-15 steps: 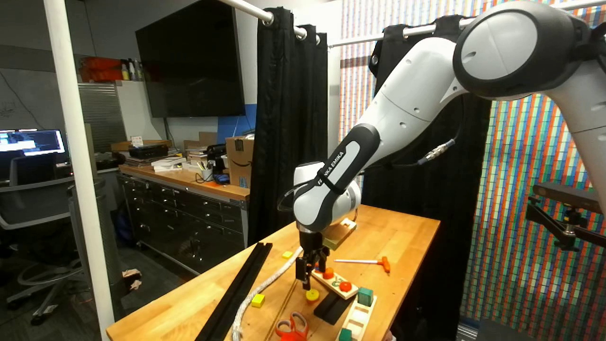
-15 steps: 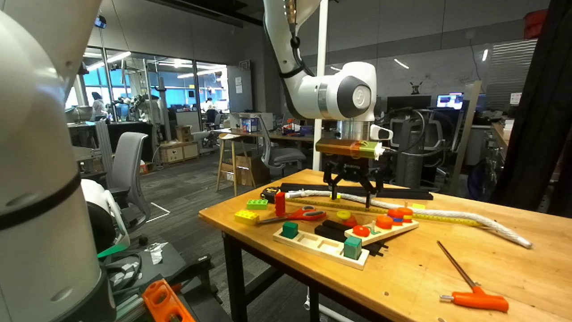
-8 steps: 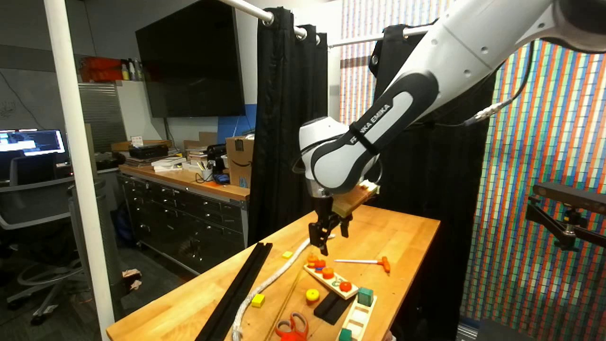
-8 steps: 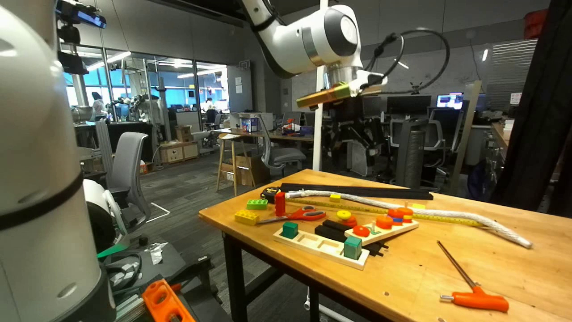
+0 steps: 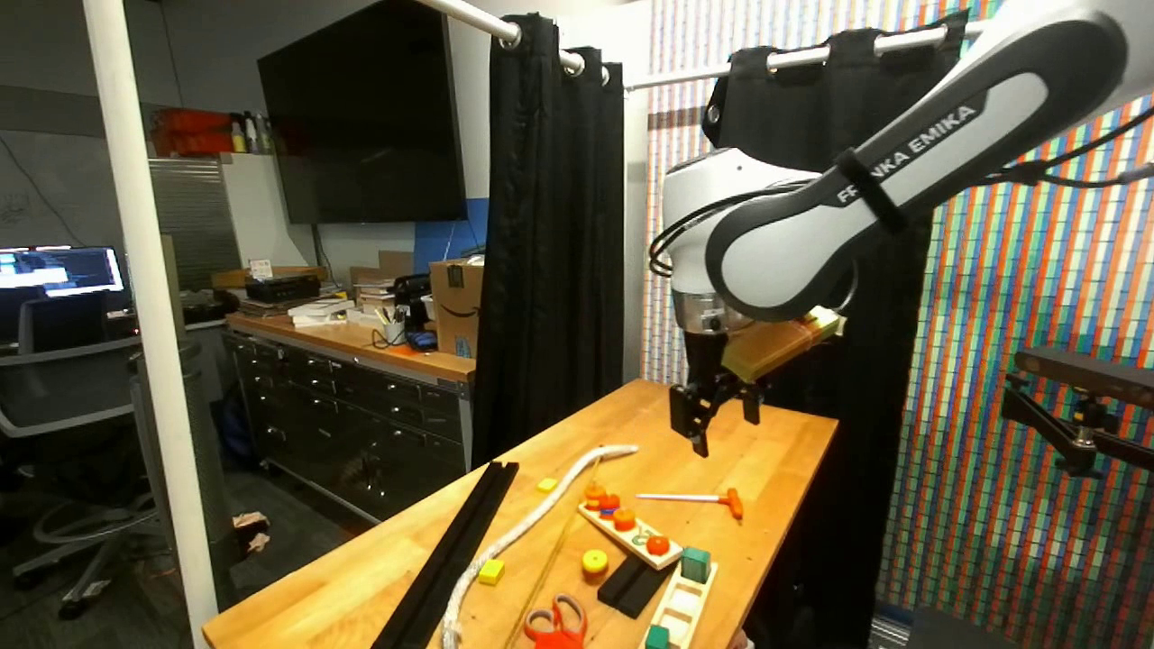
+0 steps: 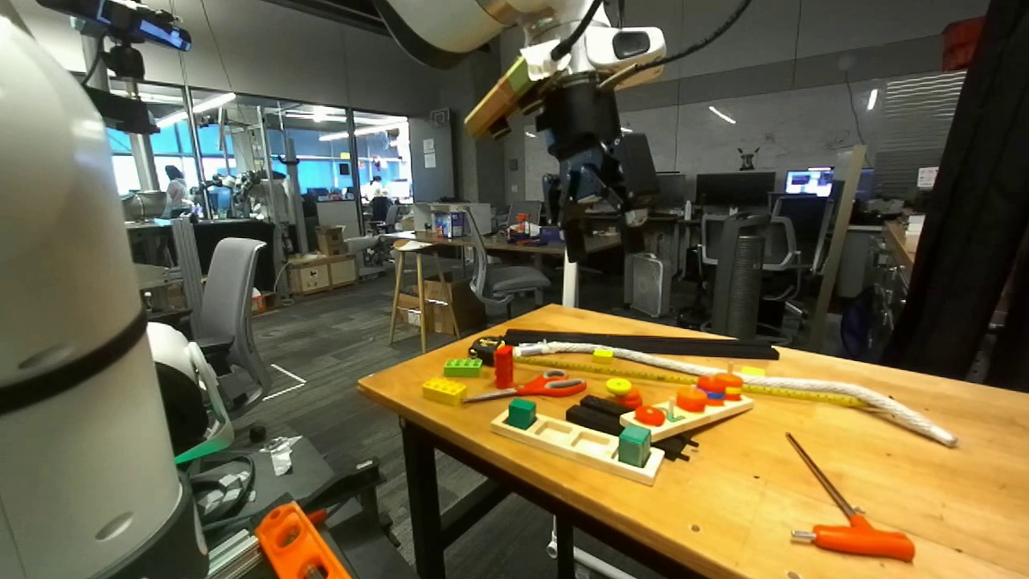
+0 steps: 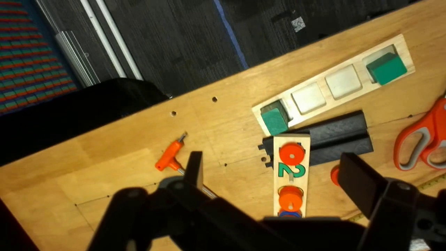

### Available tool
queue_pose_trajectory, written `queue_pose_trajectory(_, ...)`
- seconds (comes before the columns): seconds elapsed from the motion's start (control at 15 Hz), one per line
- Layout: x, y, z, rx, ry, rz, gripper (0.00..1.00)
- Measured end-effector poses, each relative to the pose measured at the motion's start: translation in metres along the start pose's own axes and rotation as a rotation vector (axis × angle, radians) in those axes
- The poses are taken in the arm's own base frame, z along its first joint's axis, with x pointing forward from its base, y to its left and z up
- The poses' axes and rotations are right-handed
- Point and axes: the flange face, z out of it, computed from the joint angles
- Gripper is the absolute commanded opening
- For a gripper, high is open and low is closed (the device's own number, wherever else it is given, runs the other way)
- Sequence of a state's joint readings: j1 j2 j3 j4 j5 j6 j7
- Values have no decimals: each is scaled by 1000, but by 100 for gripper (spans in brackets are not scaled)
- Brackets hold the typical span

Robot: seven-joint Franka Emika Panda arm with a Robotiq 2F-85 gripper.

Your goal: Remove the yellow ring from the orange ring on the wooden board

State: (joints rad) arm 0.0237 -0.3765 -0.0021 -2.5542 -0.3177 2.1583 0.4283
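On the wooden board [image 6: 723, 490] the yellow ring [image 6: 618, 386] and the orange ring [image 6: 633, 399] are together, touching each other. In both exterior views the yellow ring is the upper one, and a part of the orange ring shows below it. Whether the yellow ring lies fully flat, I cannot tell.

The gripper [image 5: 727, 431] is in the air above the wood, well apart from both rings. Its two fingers [image 7: 360, 184] stand wide from each other. In an exterior view, the yellow ring is found lower than the gripper and more to the left of that view. In the wrist view one finger covers a part of the orange ring, and the yellow ring cannot be made out there.

Near the rings lie the scissors [image 6: 555, 384] with orange-red handles and a black grooved piece [image 7: 339, 136]. One end of the wooden peg base [image 7: 281, 184], which carries a green number 2, rests over this black piece. Just beside is a tray [image 7: 308, 98] with green cubes [image 7: 275, 122] in its two end compartments. The T-handled tool [image 6: 864, 539] is well apart from the rings.
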Motion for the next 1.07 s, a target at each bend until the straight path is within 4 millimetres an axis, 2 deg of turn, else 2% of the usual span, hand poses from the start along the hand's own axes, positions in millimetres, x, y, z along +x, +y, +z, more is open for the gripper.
queue_pose_trajectory(0.27,-51,25,-6,32,38,-98,100)
queue_pose_trajectory(0.4,-68,35,-22,63,82,-177,100)
queue_pose_trajectory(0.6,-85,54,-64,121,159,-282,100)
queue_pose_trajectory(0.73,-100,67,-82,150,187,-325,100)
queue_pose_trajectory(0.87,-110,75,-92,161,206,-342,100)
queue_pose_trajectory(1.07,-112,76,-93,162,212,-349,100)
